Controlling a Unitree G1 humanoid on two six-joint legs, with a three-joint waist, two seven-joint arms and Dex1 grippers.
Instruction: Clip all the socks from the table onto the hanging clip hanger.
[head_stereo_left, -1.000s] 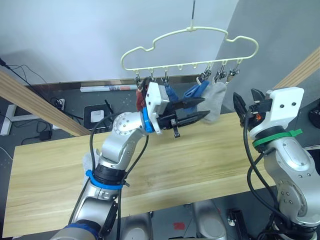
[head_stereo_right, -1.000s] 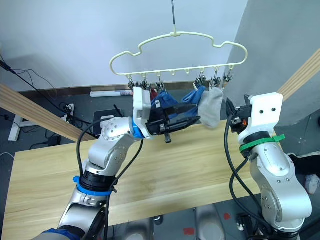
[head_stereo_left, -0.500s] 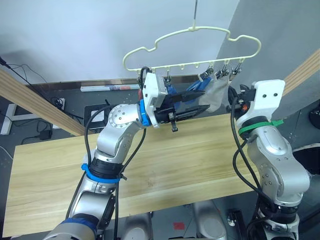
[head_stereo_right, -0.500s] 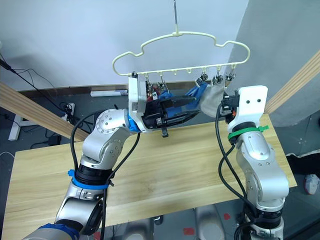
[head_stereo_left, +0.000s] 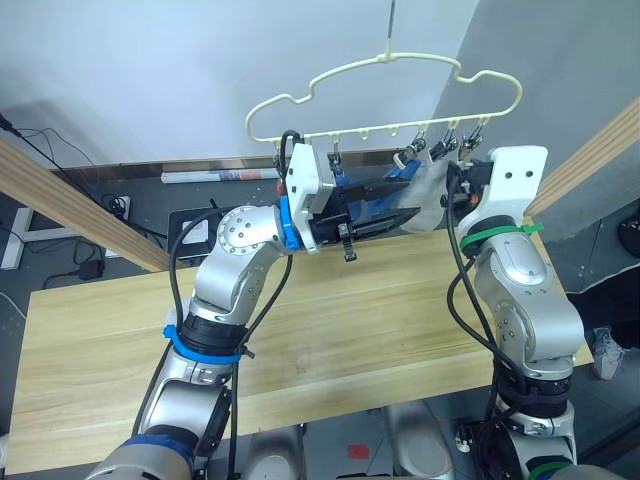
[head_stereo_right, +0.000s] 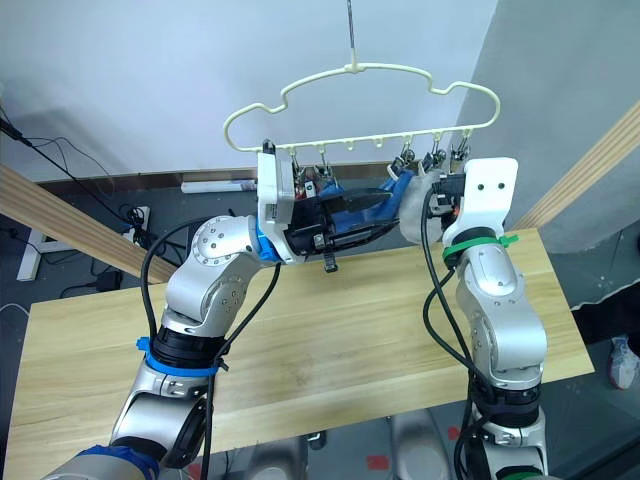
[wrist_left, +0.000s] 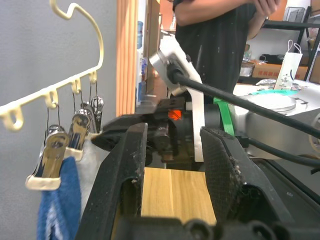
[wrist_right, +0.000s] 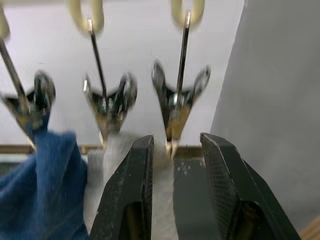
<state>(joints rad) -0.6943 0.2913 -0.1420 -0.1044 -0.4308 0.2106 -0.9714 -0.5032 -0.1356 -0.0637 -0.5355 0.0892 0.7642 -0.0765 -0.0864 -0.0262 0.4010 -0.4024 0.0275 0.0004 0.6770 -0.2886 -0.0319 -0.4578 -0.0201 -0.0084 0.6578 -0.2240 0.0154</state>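
Nearest, bare desk of pale planks. Above its far edge, left pincer released, fingers spread, pointing toward the right arm, with a blue sock just beside it. Right pincer raised at the hanger's right end, released, fingers either side of the end clip's lower tip, a grey sock under the neighbouring clip. Beyond, wavy pale hanger on its hook, with red, blue and grey socks dangling from the clips along its bar. Farther back, a person in a dark shirt.
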